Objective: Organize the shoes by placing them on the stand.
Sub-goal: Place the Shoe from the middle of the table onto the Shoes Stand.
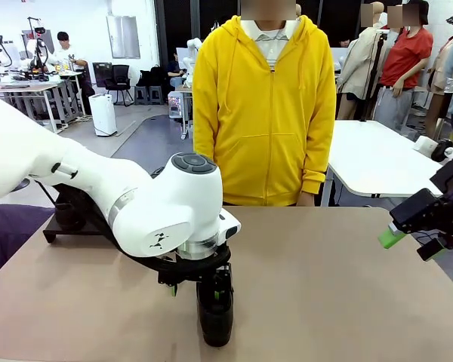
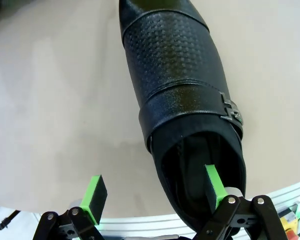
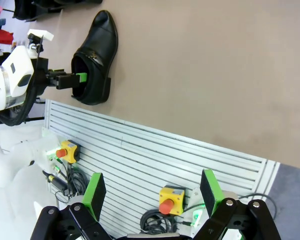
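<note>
Left pincer (image 2: 152, 197) pointing down, jaws spread wide, right pincer (image 3: 152, 192) raised, jaws spread

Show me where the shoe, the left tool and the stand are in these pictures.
shoe (image 2: 182, 90), left wrist view, on the textured upper.
left tool (image 2: 155, 192), left wrist view, midway between its green fingertips, one inside the shoe opening.
stand (image 1: 64, 219), front view, on its dark frame behind the left arm.

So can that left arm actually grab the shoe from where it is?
Probably yes: the left tool is open and straddles the shoe's side wall, one finger inside the opening, the other outside; nothing blocks it.
</note>
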Robot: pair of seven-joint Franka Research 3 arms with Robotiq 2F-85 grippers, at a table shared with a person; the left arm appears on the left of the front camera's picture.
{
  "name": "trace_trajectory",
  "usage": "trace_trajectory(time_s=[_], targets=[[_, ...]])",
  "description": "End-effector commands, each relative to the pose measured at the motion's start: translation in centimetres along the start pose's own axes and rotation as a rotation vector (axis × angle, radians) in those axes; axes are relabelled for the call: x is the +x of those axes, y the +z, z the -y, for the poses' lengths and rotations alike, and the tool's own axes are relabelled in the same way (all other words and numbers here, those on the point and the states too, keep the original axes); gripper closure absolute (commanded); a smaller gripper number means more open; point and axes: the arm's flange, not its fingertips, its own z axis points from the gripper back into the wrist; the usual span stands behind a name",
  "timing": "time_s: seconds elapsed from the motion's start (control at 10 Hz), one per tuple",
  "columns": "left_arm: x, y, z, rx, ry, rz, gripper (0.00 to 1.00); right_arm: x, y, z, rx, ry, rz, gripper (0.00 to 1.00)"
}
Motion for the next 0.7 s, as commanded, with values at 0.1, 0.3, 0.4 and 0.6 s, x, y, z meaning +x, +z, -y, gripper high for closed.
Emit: trace_trajectory(time_s=[0.1, 0.3, 0.4, 0.6], targets=[[0.65, -0.56, 0.57, 0.016, 0.034, 0.047, 0.59, 0.08, 0.13, -0.22, 0.022, -0.015, 0.0, 0.0], [0.75, -0.58, 0.35, 0.016, 0.032, 0.054, 1.0, 0.08, 0.13, -0.22, 0.022, -0.015, 0.0, 0.0], [0.76, -0.48, 0.35, 0.027, 0.034, 0.061, 1.0, 0.08, 0.13, -0.22, 0.022, -0.015, 0.0, 0.0], [0.88, -0.53, 0.31, 0.02, 0.031, 0.054, 1.0, 0.08, 0.13, -0.22, 0.022, -0.015, 0.0, 0.0]])
